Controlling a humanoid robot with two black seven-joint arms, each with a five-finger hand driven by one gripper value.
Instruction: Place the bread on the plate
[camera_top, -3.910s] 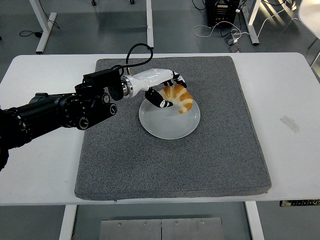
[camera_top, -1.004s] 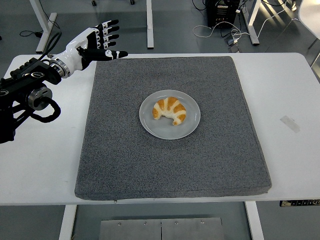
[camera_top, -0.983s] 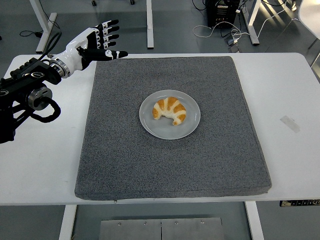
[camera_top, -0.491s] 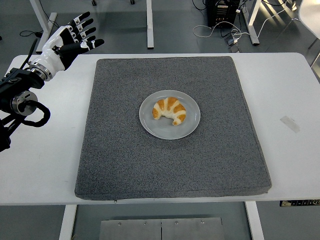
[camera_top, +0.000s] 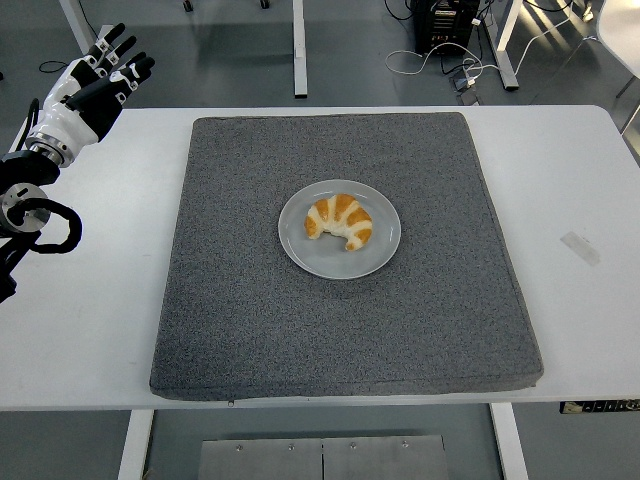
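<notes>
Golden crescent bread (camera_top: 340, 221) sits on the round white plate (camera_top: 383, 258) at the grey mat's (camera_top: 250, 330) centre; at ten o'clock we see the left hand (camera_top: 88, 90), fingers spread, holding nothing.

one bread (camera_top: 340, 221), one plate (camera_top: 378, 254), one grey mat (camera_top: 250, 320); one white table (camera_top: 590, 310), one hand (camera_top: 90, 85)

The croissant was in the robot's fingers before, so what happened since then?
The left hand let go of the croissant, leaving it on the plate, then pulled back to the table's far left corner with fingers spread and holding nothing. The plate and the grey mat stayed put.
</notes>
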